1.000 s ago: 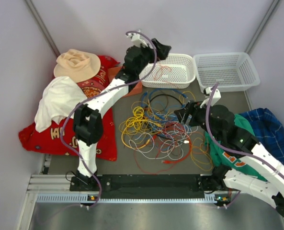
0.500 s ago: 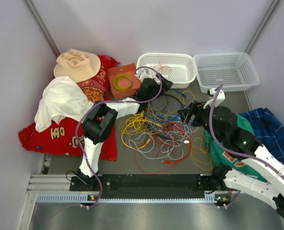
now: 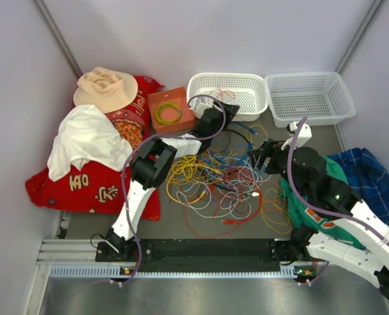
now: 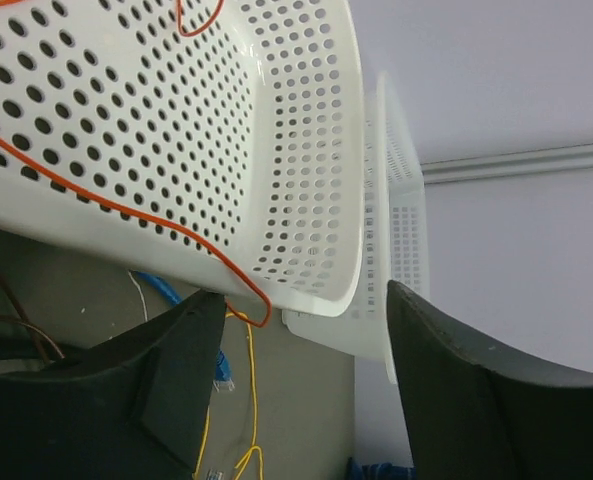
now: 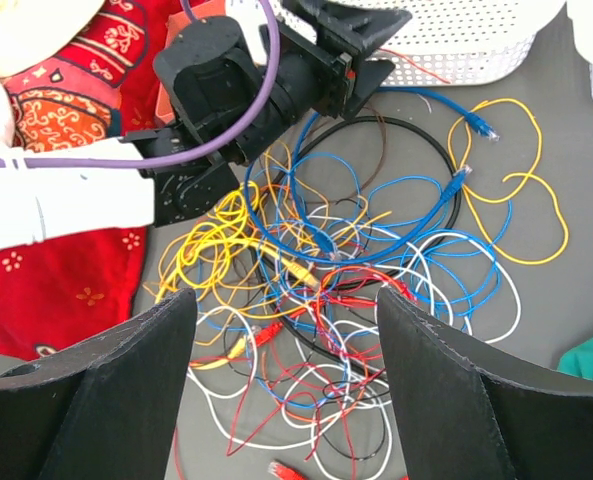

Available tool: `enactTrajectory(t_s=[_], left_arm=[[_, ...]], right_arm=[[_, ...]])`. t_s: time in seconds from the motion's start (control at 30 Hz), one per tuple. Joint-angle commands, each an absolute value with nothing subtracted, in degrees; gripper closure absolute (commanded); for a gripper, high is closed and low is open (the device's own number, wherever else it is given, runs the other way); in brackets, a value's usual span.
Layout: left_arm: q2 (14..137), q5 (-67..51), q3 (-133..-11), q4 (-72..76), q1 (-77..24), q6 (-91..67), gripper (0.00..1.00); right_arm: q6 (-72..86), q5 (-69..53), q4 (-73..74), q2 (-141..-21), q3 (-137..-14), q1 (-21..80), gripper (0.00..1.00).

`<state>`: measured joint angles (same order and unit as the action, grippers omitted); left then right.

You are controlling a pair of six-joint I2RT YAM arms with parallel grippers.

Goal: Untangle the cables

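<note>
The cables [image 3: 220, 177] lie as a knotted heap of yellow, blue, red, white and black wires on the grey table, and show close up in the right wrist view [image 5: 346, 270]. One orange cable [image 4: 126, 205] runs along the wall of the left white basket [image 4: 176, 130]. My left gripper [image 3: 227, 113] is low at that basket's front wall, above the heap's far edge. It stands open [image 4: 301, 330] with nothing between its fingers. My right gripper [image 3: 260, 161] hovers over the heap's right side, open [image 5: 281, 300] and holding nothing.
Two white baskets [image 3: 197, 82] [image 3: 306, 75] stand at the back. An orange box [image 3: 158, 98] with a green-yellow ring [image 3: 168, 113] sits left of them. Red cloth [image 3: 63, 187], a white cloth and a hat [image 3: 105, 88] fill the left; blue and green clothes [image 3: 365, 174] lie right.
My left arm has drawn back from above the left basket and dropped to the table in front of it, uncovering the orange box. The right arm has barely moved.
</note>
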<state>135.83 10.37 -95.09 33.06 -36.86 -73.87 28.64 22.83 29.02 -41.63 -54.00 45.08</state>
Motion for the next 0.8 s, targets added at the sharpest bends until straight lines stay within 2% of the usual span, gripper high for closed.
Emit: enactTrajectory(t_s=[0.0, 0.07, 0.1, 0.2, 0.33, 0.4, 0.47, 0.57, 0.63, 0.67, 0.77], left_arm=[[136.76, 9.67, -97.04, 36.91, -36.83, -75.94, 0.43], [136.50, 9.32, -96.07, 37.61, -36.56, -76.20, 0.52], [136.15, 9.06, -94.93, 38.57, -36.48, -76.29, 0.61], [135.62, 8.44, -93.08, 39.64, -35.95, -76.99, 0.72], [135.18, 7.91, -91.85, 40.43, -35.77, -77.52, 0.79], [135.00, 7.56, -91.76, 40.43, -35.77, -77.52, 0.78], [134.83, 7.30, -91.58, 40.25, -35.68, -77.96, 0.74], [134.39, 6.86, -90.97, 40.69, -35.68, -78.48, 0.76], [134.12, 6.59, -89.92, 41.31, -35.68, -79.45, 0.85], [133.86, 6.33, -89.56, 42.09, -35.68, -79.80, 1.00], [133.33, 6.15, -89.30, 42.71, -35.68, -80.42, 1.00]], right_arm=[[27.16, 24.52, 27.95, -41.13, -53.97, 44.65, 0.28], [27.16, 24.26, 27.51, -41.39, -53.70, 44.65, 0.28], [27.25, 24.17, 27.34, -41.48, -53.35, 44.74, 0.28], [27.42, 23.82, 26.72, -41.75, -53.00, 44.74, 0.28], [27.42, 23.64, 26.72, -41.92, -52.91, 44.65, 0.28], [27.51, 23.56, 26.63, -41.92, -52.82, 44.74, 0.28], [27.68, 23.56, 26.63, -41.92, -52.65, 44.65, 0.28], [27.86, 23.55, 26.72, -41.92, -52.30, 44.65, 0.28], [27.86, 23.55, 26.54, -41.84, -52.30, 44.65, 0.28], [27.86, 23.55, 26.54, -41.92, -52.29, 44.74, 0.28], [27.95, 23.38, 26.46, -41.84, -52.12, 44.65, 0.28]])
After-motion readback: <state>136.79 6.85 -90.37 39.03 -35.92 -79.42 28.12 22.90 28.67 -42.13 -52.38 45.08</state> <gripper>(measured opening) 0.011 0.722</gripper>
